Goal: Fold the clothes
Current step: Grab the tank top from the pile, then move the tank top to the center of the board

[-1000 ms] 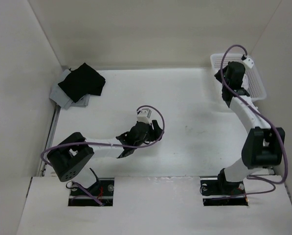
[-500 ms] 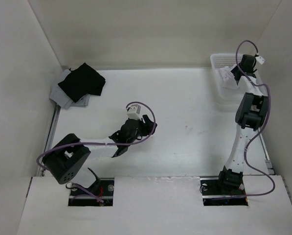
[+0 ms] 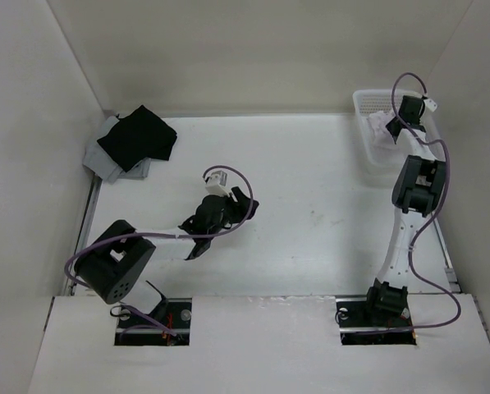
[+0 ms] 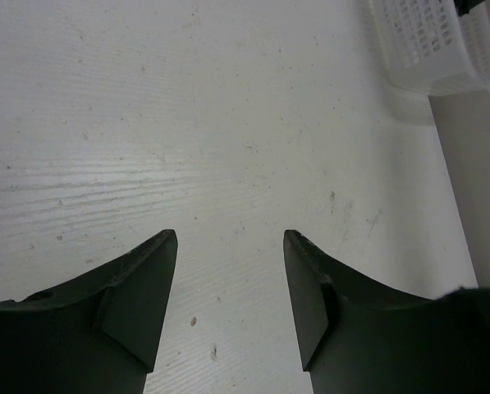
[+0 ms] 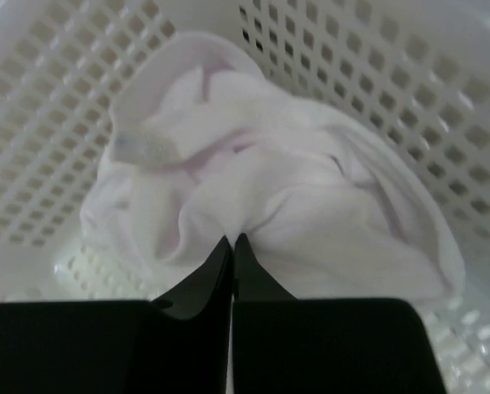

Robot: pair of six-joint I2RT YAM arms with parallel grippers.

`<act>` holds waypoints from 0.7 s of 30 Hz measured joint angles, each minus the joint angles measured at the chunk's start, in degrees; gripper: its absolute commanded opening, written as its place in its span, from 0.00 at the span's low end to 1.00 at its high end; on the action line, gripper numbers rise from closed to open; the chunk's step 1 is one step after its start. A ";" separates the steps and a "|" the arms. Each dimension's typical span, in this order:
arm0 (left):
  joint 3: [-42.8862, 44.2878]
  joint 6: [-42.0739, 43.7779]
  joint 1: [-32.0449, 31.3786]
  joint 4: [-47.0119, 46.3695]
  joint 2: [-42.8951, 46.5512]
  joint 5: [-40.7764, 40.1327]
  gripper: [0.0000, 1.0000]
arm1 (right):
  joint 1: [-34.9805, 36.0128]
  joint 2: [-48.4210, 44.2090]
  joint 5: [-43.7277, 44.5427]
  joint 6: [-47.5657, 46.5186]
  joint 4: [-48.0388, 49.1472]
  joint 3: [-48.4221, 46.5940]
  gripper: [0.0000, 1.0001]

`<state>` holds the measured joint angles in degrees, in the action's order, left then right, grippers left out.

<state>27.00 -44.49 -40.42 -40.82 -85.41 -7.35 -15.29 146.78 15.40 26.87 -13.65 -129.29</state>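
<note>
Clothes (image 5: 261,205) bunched inside the basket (image 5: 392,74). Right jaws closed tight at a fold; I can't tell if fabric's caught. Could lift out bare or drag the basket. Left jaws part open, empty, well outside it.

My overhead view looks down from the near edge over the whole surface (image 3: 310,164), left wrist view low across it toward the basket (image 4: 441,57), right wrist view close inside that basket, all three sharing it.
</note>
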 measured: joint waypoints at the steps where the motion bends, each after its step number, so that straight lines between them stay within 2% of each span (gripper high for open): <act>1: 0.00 -0.24 0.26 -0.22 -0.11 0.24 0.53 | 0.00 -3.30 -0.42 0.39 2.71 6.32 0.00; 4: 0.00 -0.74 0.48 -0.48 -0.33 0.70 0.52 | 0.42 -12.79 -1.29 1.22 6.93 20.24 0.00; 6: 0.00 -1.11 0.66 -0.61 -0.33 1.29 0.52 | 1.53 -23.61 -1.97 1.66 8.94 29.07 0.00; 10: -0.35 -2.21 1.40 -0.59 0.15 2.45 0.52 | 7.23 -47.74 -2.49 1.86 14.69 39.21 0.00; 13: -1.99 -3.26 3.02 0.09 3.54 3.10 0.52 | 14.99 -63.82 -3.87 1.79 17.53 40.98 0.00; 16: -3.87 -4.66 6.08 2.40 12.37 3.13 0.52 | 23.67 -75.56 -6.10 1.38 19.06 39.76 0.01; 21: -5.14 -6.08 10.60 7.34 27.10 2.80 0.52 | 35.47 -84.02 -7.72 1.38 18.75 34.14 0.03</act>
<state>21.87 -50.57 -29.82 -33.47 -58.30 -4.56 20.18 62.76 7.68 28.25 5.10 -95.15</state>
